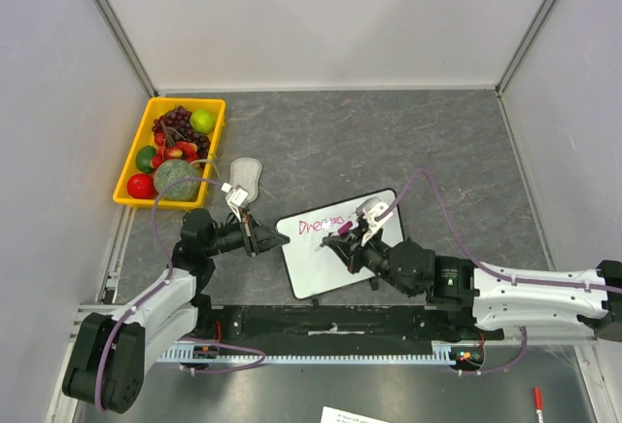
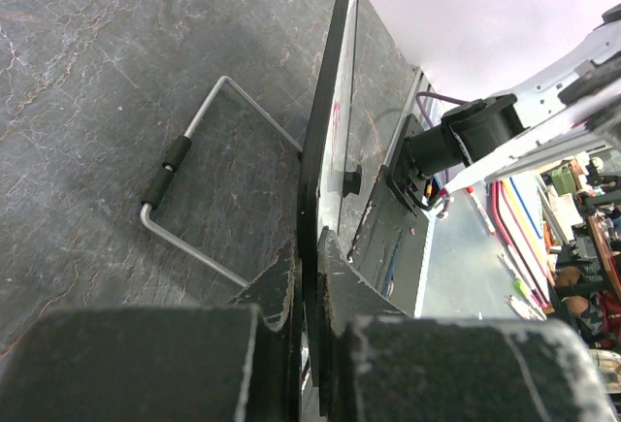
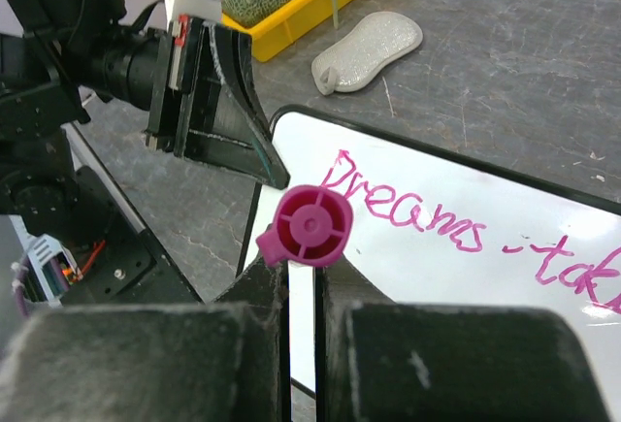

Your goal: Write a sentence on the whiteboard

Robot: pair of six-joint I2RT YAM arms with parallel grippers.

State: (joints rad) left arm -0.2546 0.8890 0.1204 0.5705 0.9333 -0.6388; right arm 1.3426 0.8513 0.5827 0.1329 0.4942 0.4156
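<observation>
The pink sentence [image 3: 408, 211], "Dreams" then a dash and "tak", runs along the top of the whiteboard [image 1: 326, 269], which sits at about 6 o'clock from the centre of the table [image 1: 408, 141]. The left gripper [image 1: 275, 239] is clamped on the board's 9 o'clock edge. The right gripper [image 1: 352, 244], reaching in from 4 o'clock, is closed round a magenta marker [image 3: 312, 226] over the writing. A grey eraser pad [image 1: 245, 176] lies at 11 o'clock of the board, a yellow fruit bin [image 1: 129, 172] at 10.

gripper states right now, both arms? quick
Left gripper: closed, fingers clamped on the edge of the whiteboard.
Right gripper: closed, holding a magenta marker.
</observation>
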